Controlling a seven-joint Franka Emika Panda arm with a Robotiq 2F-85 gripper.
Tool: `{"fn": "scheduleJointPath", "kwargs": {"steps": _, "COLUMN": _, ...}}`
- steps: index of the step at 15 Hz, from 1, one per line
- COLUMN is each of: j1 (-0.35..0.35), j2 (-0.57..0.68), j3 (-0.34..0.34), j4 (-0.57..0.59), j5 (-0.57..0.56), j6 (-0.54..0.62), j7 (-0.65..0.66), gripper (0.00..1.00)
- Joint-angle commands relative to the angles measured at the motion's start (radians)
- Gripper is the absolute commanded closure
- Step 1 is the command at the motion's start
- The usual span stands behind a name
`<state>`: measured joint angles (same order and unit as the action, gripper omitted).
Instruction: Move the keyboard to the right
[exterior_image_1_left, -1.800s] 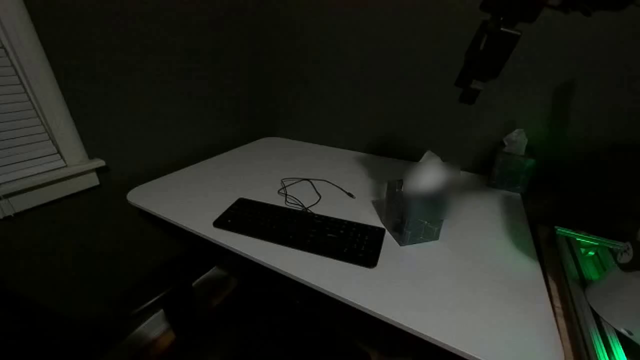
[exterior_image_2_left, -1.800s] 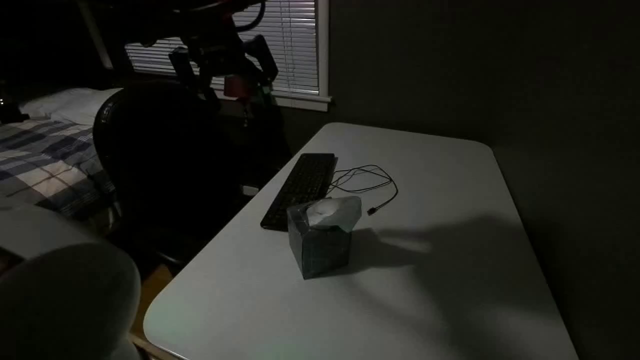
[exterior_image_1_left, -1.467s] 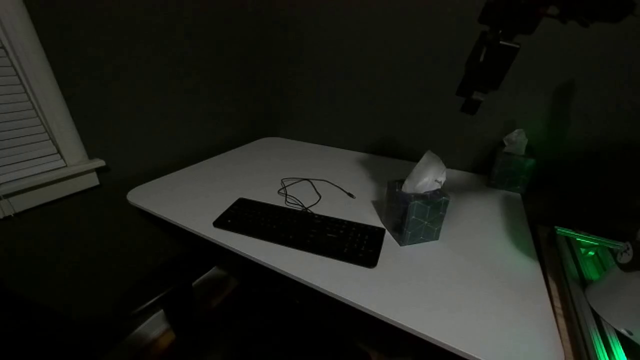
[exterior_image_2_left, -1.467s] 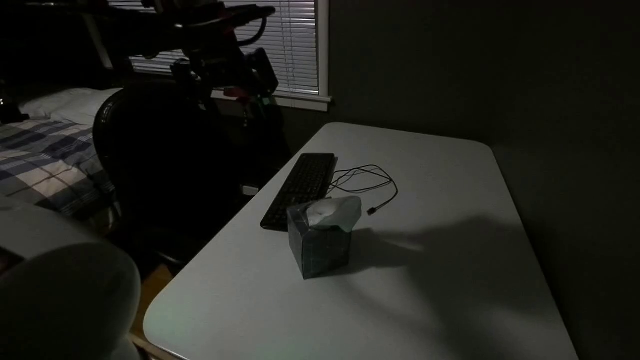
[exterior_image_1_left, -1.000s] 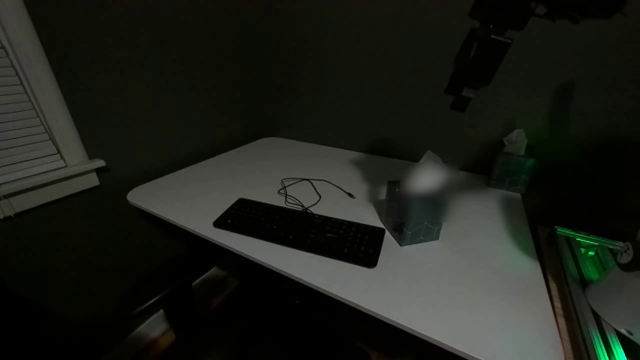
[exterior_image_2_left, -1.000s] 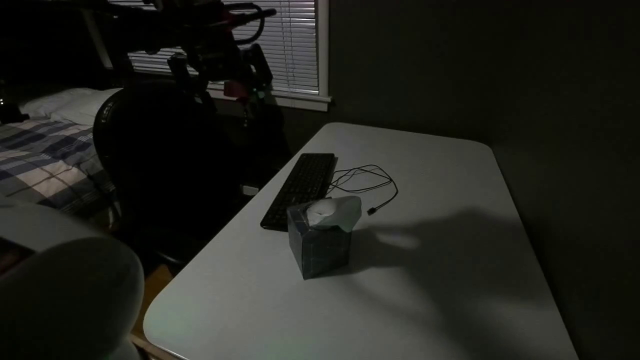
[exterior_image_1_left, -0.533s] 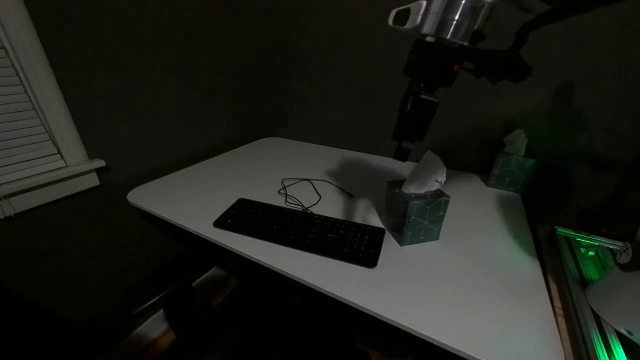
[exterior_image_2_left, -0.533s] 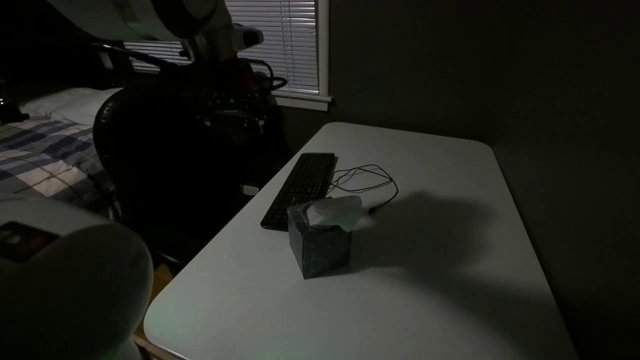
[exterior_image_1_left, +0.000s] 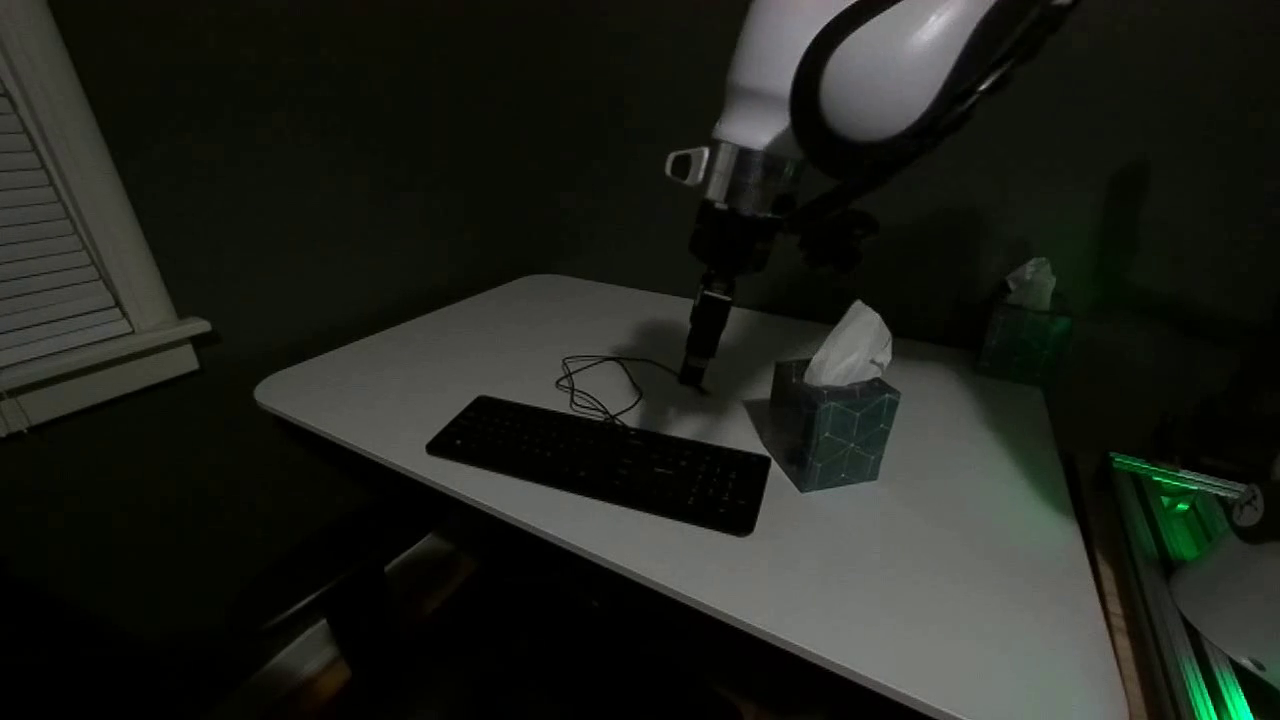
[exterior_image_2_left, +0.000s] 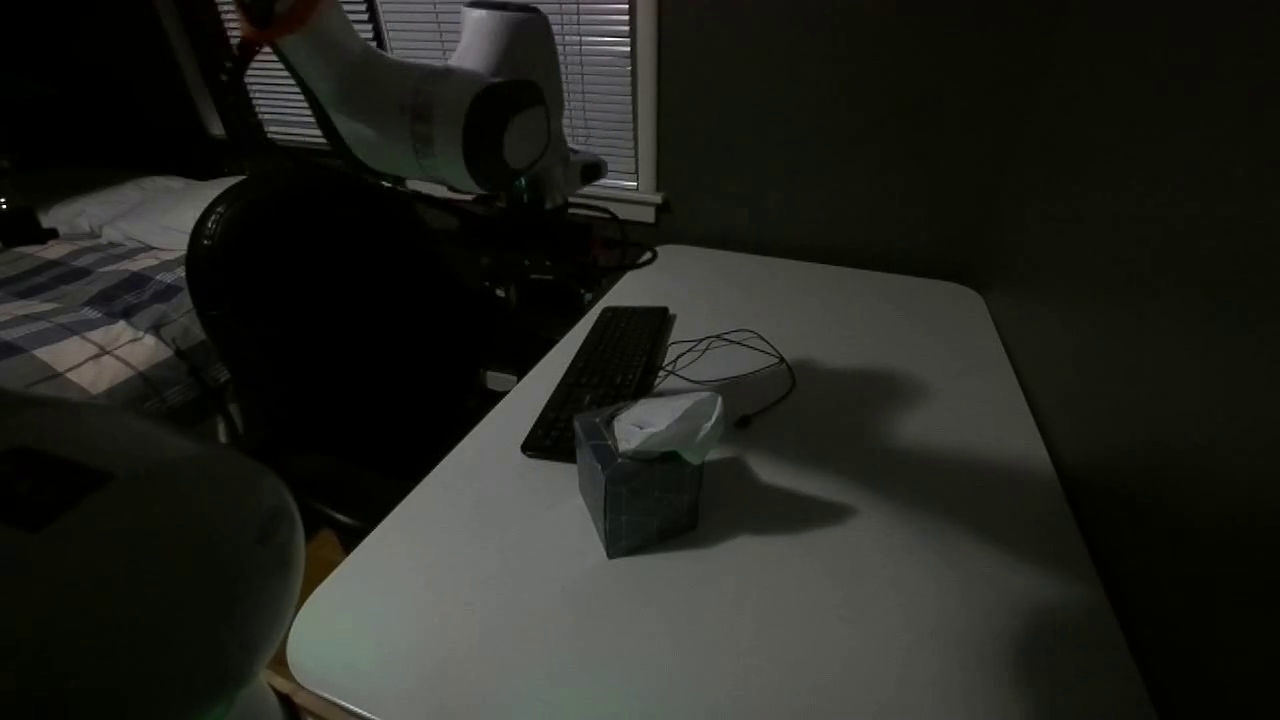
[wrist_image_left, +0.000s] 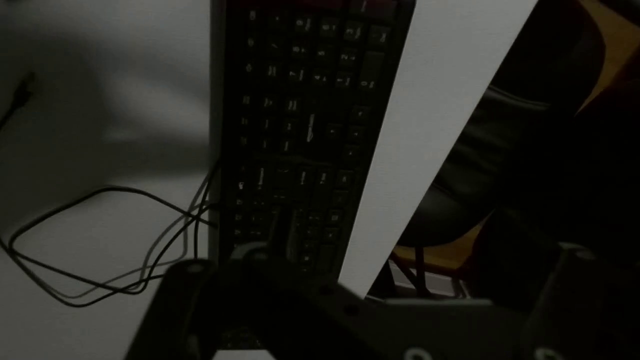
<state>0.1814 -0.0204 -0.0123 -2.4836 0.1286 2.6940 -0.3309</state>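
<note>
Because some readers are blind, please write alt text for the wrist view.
Black keyboard on a white table, seen from above and running top to bottom. A thin cable is looped at its left, the dark end effector crosses the bottom, and a dark chair shows at right.

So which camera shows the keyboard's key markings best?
The wrist view: the keyboard is close enough there to read some digits. In both exterior views its markings are illegibly small; in an exterior view, the tissue box hides part of it.
</note>
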Motion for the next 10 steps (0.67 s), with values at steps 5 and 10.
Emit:
{"fn": "scheduleJointPath", "kwargs": {"steps": 5, "j1": -0.233, "j2": 0.336, "j3": 0.117, "j4": 0.235, "j5": 0.237, "j6": 0.018, "j7": -0.400, "gripper": 0.00}}
{"fn": "scheduleJointPath", "kwargs": {"steps": 10, "j1": -0.326, "j2": 0.377, "j3": 0.154, "j4": 0.262, "j5": 0.230, "j6": -0.005, "j7": -0.414, "gripper": 0.00}}
